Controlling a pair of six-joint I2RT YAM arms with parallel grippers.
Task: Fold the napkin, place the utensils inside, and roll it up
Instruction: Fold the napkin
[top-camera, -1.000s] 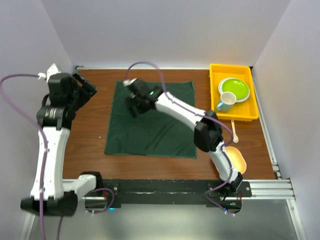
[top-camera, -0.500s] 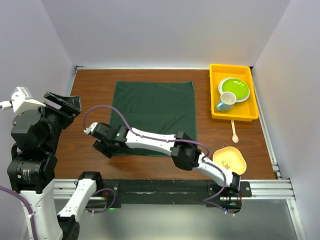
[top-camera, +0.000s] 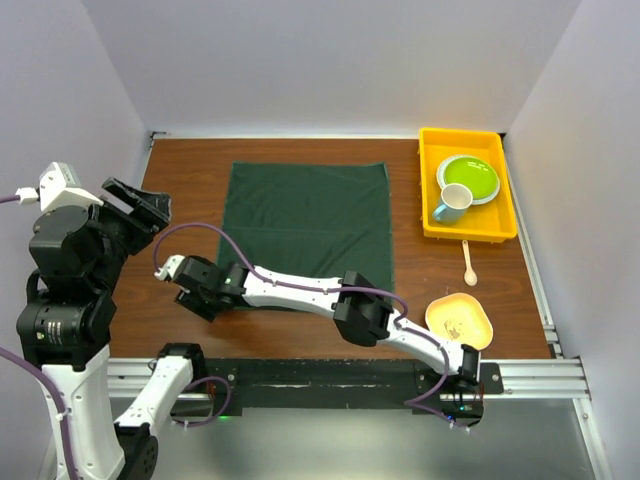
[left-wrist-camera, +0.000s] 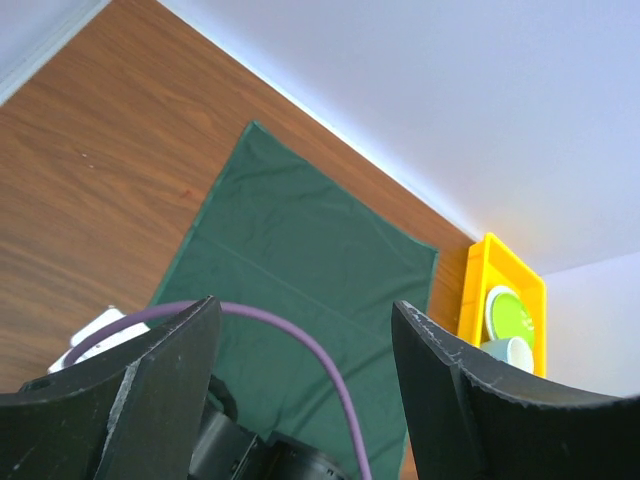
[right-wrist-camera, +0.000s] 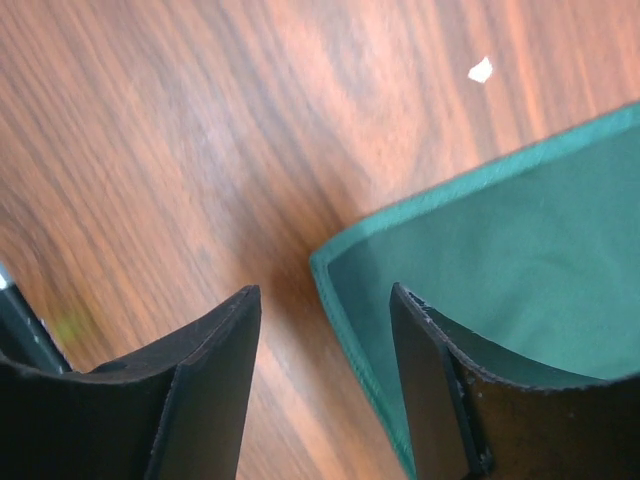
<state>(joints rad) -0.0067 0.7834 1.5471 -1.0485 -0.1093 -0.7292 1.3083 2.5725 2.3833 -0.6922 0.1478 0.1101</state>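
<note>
Task barely begun: we see the napkin (top-camera: 308, 235) flat and unfolded, the spoon (top-camera: 468, 262) well apart from it by the yellow tray (top-camera: 432, 215). Right gripper (right-wrist-camera: 325, 295) straddles the napkin's near-left corner, fingers apart (not yet clamped). Left gripper (left-wrist-camera: 305, 310) is raised, spread, empty.

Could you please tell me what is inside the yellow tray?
A green plate and a mug sit in the tray. The mug hides part of the plate; the floor under them is covered.
</note>
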